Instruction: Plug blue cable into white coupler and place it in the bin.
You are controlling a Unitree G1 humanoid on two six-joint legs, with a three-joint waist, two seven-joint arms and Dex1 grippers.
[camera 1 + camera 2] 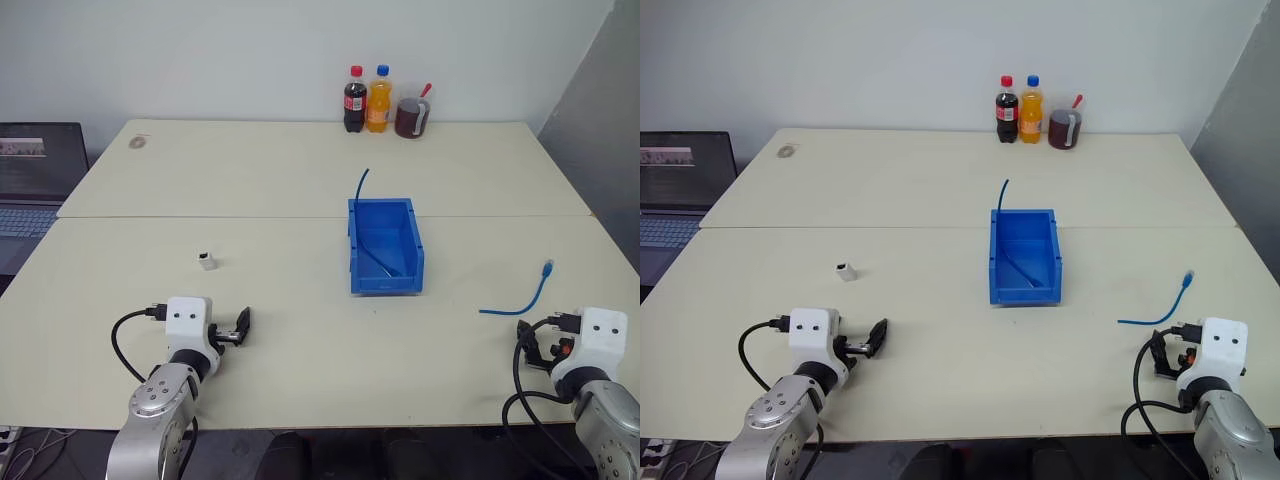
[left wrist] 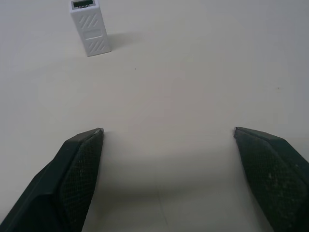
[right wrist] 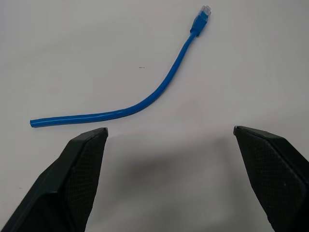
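Cream-coloured and bare for the most part, our tabletop (image 1: 300, 180) carries the bin (image 1: 384, 246) at its middle, bright blue and open-topped. From the head we see a thin, darker blue cable (image 1: 362, 186) rising over the bin's far wall, with its lower run lying inside.

Our left gripper (image 2: 168, 133) hangs low over the near left of the tabletop, jaws released and spread wide with nothing between them. Our right gripper (image 3: 169, 130) does the same at the near right, jaws likewise parted and empty.

From the head the white coupler (image 1: 206, 261) is a small pale block left of the bin, well apart from it. Our left wrist view brings it closer (image 2: 90, 27): it stands upright beyond the jaws, a dark socket in its top face and slanted ribbing moulded on its side. We read no lettering on it.

The blue cable (image 1: 520, 302) lies flat right of the bin, just beyond our right gripper. Our right wrist view shows its gentle curve (image 3: 145, 102), a cut end at one side and a clear-tipped plug (image 3: 201, 16) at the far end.

At the far edge stand a red-capped cola bottle (image 1: 355, 100), a blue-capped orange drink bottle (image 1: 379, 100) and a dark jug (image 1: 411, 116); their labels are too small to read. A laptop (image 1: 35, 180) sits off the far left.
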